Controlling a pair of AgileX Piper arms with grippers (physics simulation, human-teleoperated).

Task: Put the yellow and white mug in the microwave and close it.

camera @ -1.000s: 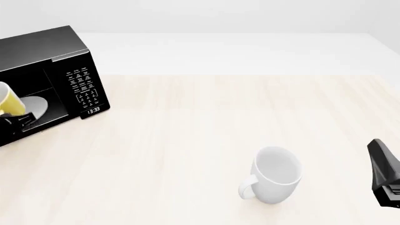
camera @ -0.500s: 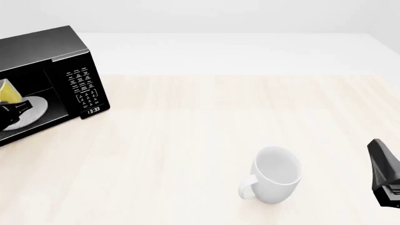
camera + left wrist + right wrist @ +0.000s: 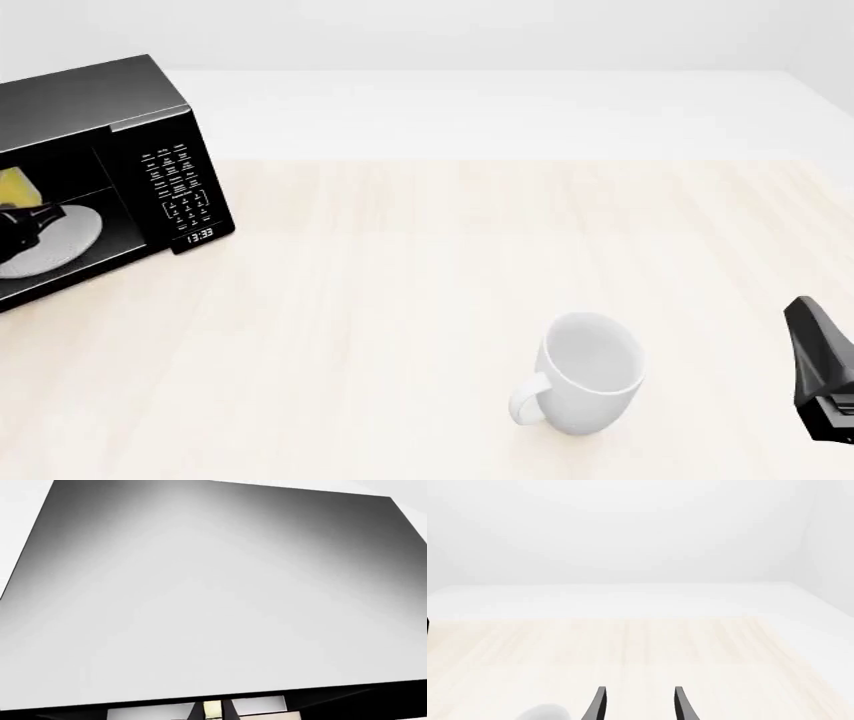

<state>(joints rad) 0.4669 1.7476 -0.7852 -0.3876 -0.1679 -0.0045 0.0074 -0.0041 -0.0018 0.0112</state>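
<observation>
Table (image 3: 441, 260): pale wood top, the widest thing in the front view. Microwave (image 3: 127, 110) is the landmark: black box at the table's far left, partly cut by the picture edge, cavity open toward the camera, keypad and clock panel on its right end. No door edge shows in the front view.

Inside the microwave cavity: the white turntable plate (image 3: 60, 235) lies flat on the floor. Above the plate's left part is the yellow and white mug (image 3: 16, 186), only a yellow wedge showing at the picture edge, so its tilt, its long axis and the way the handle points cannot be read. Whether it touches the plate is also unclear.

Left gripper (image 3: 24, 222): dark fingers inside the cavity just below the mug, over the plate. In the left wrist view the fingers close narrowly on a yellowish sliver at the bottom edge, probably the mug (image 3: 212, 709); the microwave's grey outer top fills most of the rest.

All-white mug (image 3: 585, 372): well to the right of the microwave and nearer the camera, upright, mouth up, handle toward the lower left.

Right gripper (image 3: 638, 705): far right of the microwave, past the white mug, at the table's right edge; fingers parted with bare table in the gap, nothing held.
</observation>
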